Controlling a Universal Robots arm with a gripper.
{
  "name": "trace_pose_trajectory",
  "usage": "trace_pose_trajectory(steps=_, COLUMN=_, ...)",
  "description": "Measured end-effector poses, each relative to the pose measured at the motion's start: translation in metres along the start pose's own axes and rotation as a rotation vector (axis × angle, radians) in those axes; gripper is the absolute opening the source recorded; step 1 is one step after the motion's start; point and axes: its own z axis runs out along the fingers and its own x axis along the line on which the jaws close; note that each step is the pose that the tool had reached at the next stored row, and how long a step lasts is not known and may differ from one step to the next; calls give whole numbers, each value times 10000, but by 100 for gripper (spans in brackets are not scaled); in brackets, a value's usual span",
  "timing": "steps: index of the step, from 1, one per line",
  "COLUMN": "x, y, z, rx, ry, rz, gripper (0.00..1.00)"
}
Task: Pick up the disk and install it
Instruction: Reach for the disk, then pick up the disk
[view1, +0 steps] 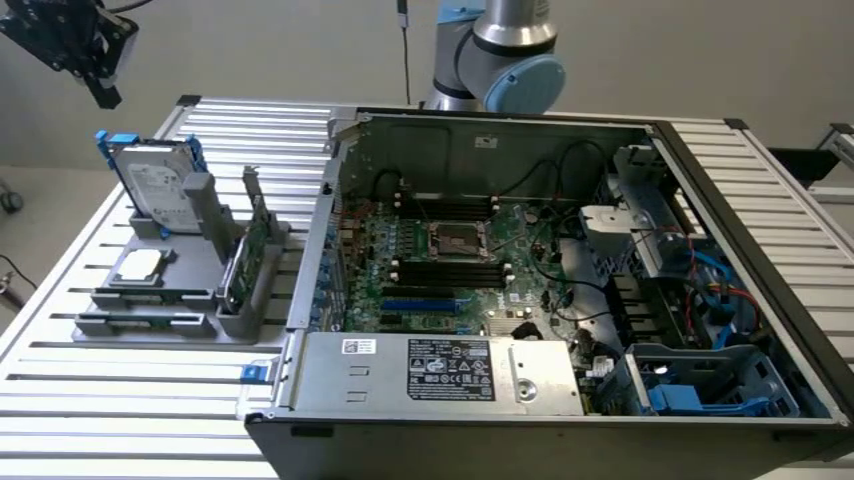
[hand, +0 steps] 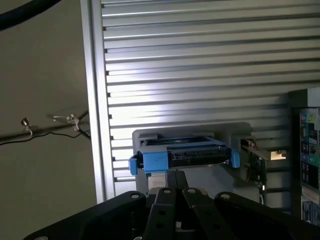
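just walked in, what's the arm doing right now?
The arm's tool hangs in the air above the disk, clear of it and holding nothing. The disk stands upright in the grey holder on the slatted table, to the exterior view's left of the open computer case. So the disk has not been picked up or installed yet.
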Motion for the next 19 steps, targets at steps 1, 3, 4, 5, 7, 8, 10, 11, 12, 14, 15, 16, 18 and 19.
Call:
trace_pose_trajectory(steps=1, x=1, y=0, z=0, rx=2, ry=13, rz=0, gripper=11)
trace_pose_trajectory(steps=3, x=1, y=0, z=-1, rx=3, ry=17, rz=-1, gripper=11)
trace_pose_trajectory(steps=4, x=1, y=0, z=-1, rx=2, ry=17, rz=-1, gripper=11)
trace_pose_trajectory(steps=5, x=2, y=0, z=-1, rx=3, ry=18, rz=-1, gripper=11)
trace_pose_trajectory(steps=7, x=2, y=0, z=-1, rx=2, ry=18, rz=-1, gripper=11)
trace_pose_trajectory(steps=8, x=2, y=0, z=-1, rx=3, ry=18, rz=0, gripper=11)
trace_pose_trajectory(steps=10, x=2, y=0, z=-1, rx=2, ry=17, rz=-1, gripper=11)
trace_pose_trajectory(steps=11, x=2, y=0, z=-1, rx=3, ry=18, rz=-1, gripper=11)
trace_pose_trajectory(steps=12, x=2, y=0, z=-1, rx=3, ry=18, rz=-1, gripper=11)
trace_pose_trajectory(steps=14, x=2, y=0, z=-1, rx=3, ry=18, rz=-1, gripper=11)
trace_pose_trajectory(steps=15, x=2, y=0, z=-1, rx=2, ry=18, rz=-1, gripper=11)
trace_pose_trajectory(steps=16, x=4, y=2, z=-1, rx=3, ry=18, rz=-1, gripper=11)
trace_pose_trajectory(steps=18, x=8, y=8, z=0, rx=3, ry=22, rz=-120, gripper=11)
trace_pose_trajectory(steps=19, x=8, y=8, z=0, rx=3, ry=26, rz=-289, gripper=11)
